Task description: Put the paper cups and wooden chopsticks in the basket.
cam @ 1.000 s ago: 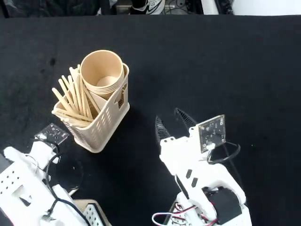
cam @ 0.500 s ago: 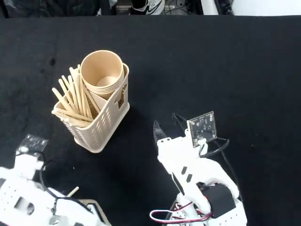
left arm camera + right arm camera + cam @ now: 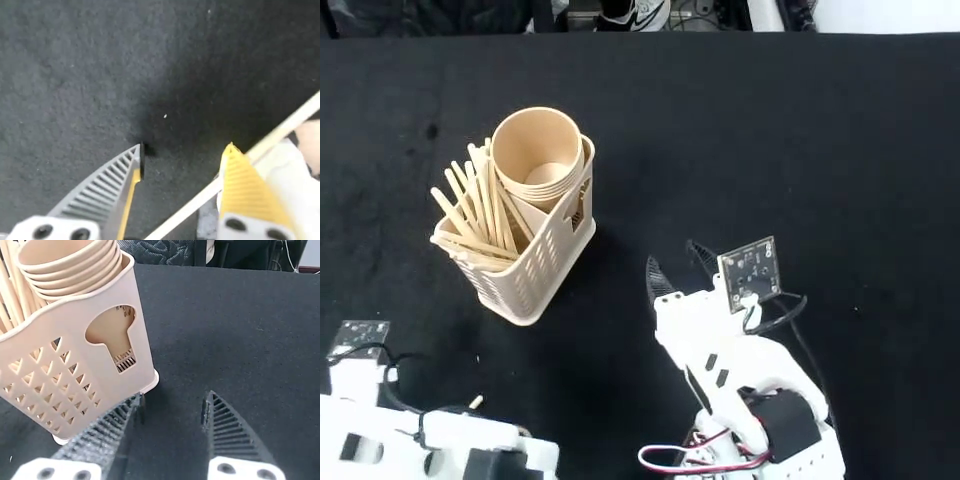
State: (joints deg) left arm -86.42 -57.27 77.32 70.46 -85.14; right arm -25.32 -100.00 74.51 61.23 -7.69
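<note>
A cream plastic basket (image 3: 535,270) stands left of centre, holding a stack of paper cups (image 3: 537,150) and several wooden chopsticks (image 3: 475,215). My right gripper (image 3: 675,258) is open just right of the basket, its fingers apart from it. The right wrist view looks at the basket (image 3: 75,365) with the cups (image 3: 65,265) close in front of the open right gripper (image 3: 174,400). My left arm (image 3: 380,435) is folded at the front left corner. The left gripper (image 3: 184,147) is open over bare cloth, and one chopstick (image 3: 285,127) slants past its yellow finger (image 3: 242,180).
Black cloth (image 3: 800,150) covers the table, with free room to the right and behind the basket. A short stick end (image 3: 475,403) pokes out beside the left arm. Chairs and shoes show beyond the far edge.
The left arm has drawn back toward the front left corner, away from the basket. The right arm came down slightly a second ago and has since stayed still.
</note>
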